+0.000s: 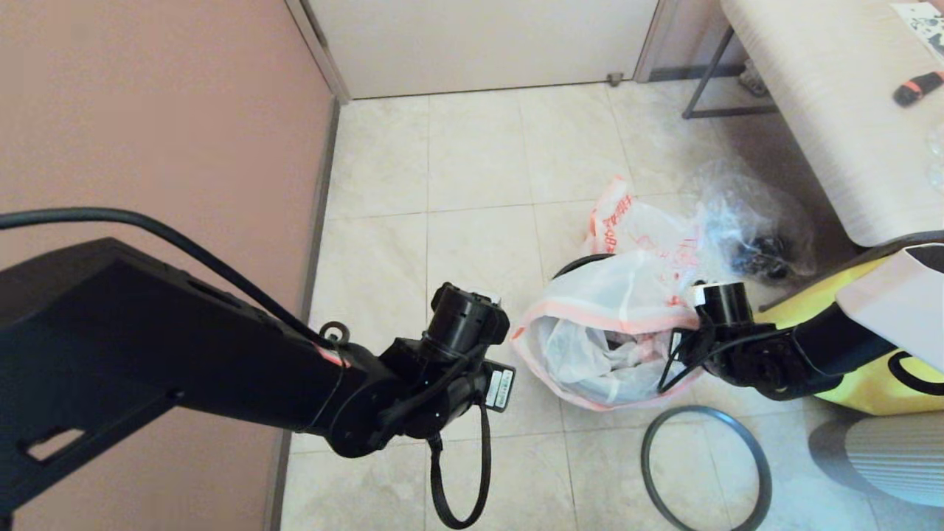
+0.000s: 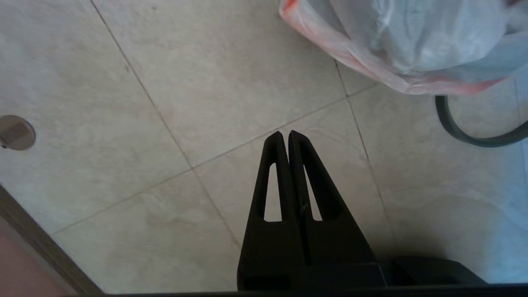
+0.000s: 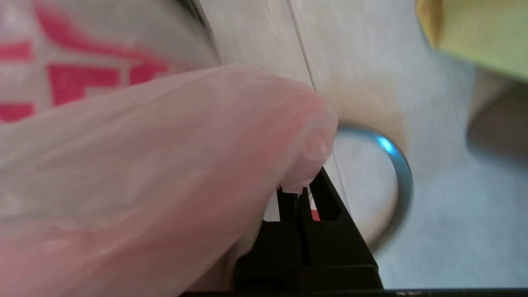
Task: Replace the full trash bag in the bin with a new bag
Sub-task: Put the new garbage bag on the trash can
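The new bag [image 1: 619, 291], a thin white bag with a pink edge band, gapes open towards me on the floor. My right gripper [image 3: 300, 190] is shut on a bunched piece of its right edge [image 1: 682, 343]. Only a black arc of the bin [image 1: 582, 262] shows behind that bag; the rest is hidden. The full trash bag [image 1: 641, 225], white with orange-red print, stands just beyond. The bin's dark hoop [image 1: 646, 457] lies flat on the tiles in front. My left gripper [image 2: 285, 134] hangs shut and empty over bare tiles, left of the new bag [image 2: 412, 37].
A clear crinkled bag [image 1: 752, 228] with dark contents sits to the right of the printed bag. A yellow tote [image 1: 870, 369] lies beside my right arm. A pale bench [image 1: 833, 110] stands at the back right, and a pink wall [image 1: 147, 147] runs along the left.
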Tool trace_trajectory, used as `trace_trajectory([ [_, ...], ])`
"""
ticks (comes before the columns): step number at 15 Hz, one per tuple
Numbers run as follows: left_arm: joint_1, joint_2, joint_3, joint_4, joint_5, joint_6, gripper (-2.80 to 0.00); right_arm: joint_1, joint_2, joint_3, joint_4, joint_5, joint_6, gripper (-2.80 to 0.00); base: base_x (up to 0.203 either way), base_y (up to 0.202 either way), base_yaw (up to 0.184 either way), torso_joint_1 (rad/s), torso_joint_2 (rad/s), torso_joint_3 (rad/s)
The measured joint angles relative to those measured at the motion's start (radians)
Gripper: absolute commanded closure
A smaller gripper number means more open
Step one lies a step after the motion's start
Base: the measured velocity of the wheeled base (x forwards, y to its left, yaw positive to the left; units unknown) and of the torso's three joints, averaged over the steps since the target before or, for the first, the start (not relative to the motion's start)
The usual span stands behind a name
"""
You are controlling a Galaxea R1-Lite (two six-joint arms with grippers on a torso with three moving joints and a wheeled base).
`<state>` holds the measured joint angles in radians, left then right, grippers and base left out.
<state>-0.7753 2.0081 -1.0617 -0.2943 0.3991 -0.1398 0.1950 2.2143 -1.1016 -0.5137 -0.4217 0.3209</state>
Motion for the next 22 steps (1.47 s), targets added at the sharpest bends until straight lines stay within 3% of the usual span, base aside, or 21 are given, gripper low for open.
trace_trajectory([
  [5, -0.023, 0.014, 0.000, 0.000, 0.000, -0.022, 0.00, -0.008, 0.033, 0.001, -0.071, -0.001, -0.035, 0.00, 0.000, 0.000, 0.000, 0.000, 0.00, 0.000],
  [11, -0.050, 0.014, 0.002, 0.000, 0.001, -0.034, 0.00, -0.005, -0.002, 0.078, -0.070, 0.002, 0.018, 0.00, 0.000, 0.000, 0.000, 0.000, 0.00, 0.000],
  [12, -0.052, 0.014, 0.002, 0.000, 0.002, -0.037, 0.00, -0.003, -0.024, 0.094, -0.071, 0.004, 0.018, -2.80, 0.000, 0.000, 0.000, 0.000, 0.00, 0.000],
  [17, -0.055, -0.006, 0.020, -0.001, 0.002, -0.049, 0.00, 0.020, -0.154, 0.154, -0.022, 0.047, 0.019, -2.80, 0.000, 0.000, 0.000, 0.000, 0.00, 0.000],
  [22, -0.068, -0.003, 0.023, 0.002, 0.006, -0.130, 0.00, 0.076, -0.339, 0.227, 0.233, 0.058, 0.031, -2.80, 0.000, 0.000, 0.000, 0.000, 0.00, 0.000],
])
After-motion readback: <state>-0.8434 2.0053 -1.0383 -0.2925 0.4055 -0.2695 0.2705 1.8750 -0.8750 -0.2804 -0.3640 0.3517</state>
